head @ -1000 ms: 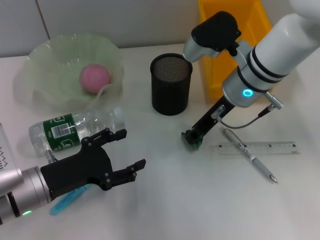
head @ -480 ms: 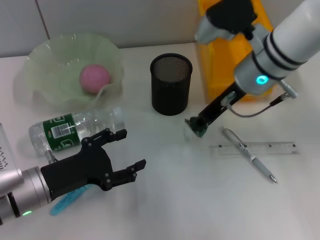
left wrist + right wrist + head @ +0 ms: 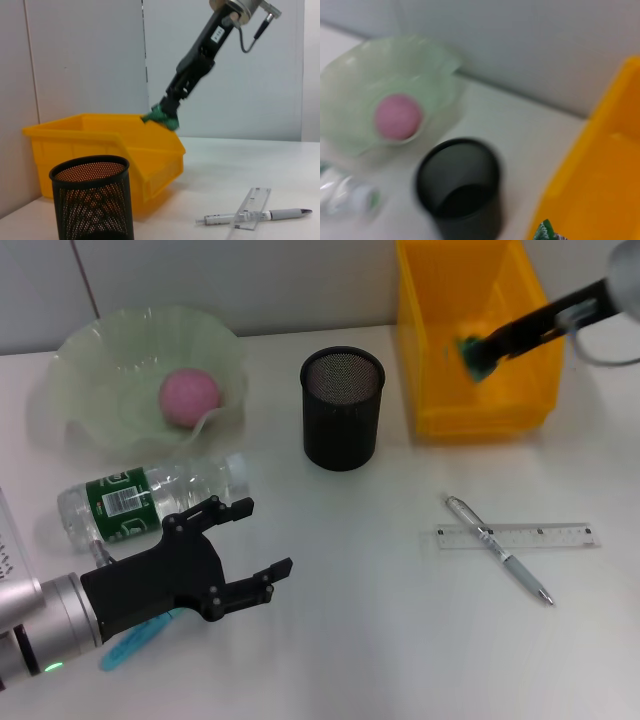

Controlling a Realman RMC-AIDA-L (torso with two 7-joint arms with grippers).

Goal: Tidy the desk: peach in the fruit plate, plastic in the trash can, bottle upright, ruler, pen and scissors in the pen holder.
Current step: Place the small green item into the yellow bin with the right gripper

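One peach (image 3: 190, 396) in fruit plate (image 3: 100, 355); right hand (image 3: 470, 353) (clamping plastic (image 3: 466, 344)) over trash can (image 3: 440, 415).

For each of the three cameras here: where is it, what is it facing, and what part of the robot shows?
Head: above, looking down at the desk; left tool open by the bottle, right tool over the yellow bin.
Left wrist: low, facing the bin; right tool shows.
Right wrist: above the mesh cup; no fingers show.
All share bin and cup.

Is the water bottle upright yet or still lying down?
Lying down. The water bottle rests on its side in front of the fruit plate, beside the idle left gripper.
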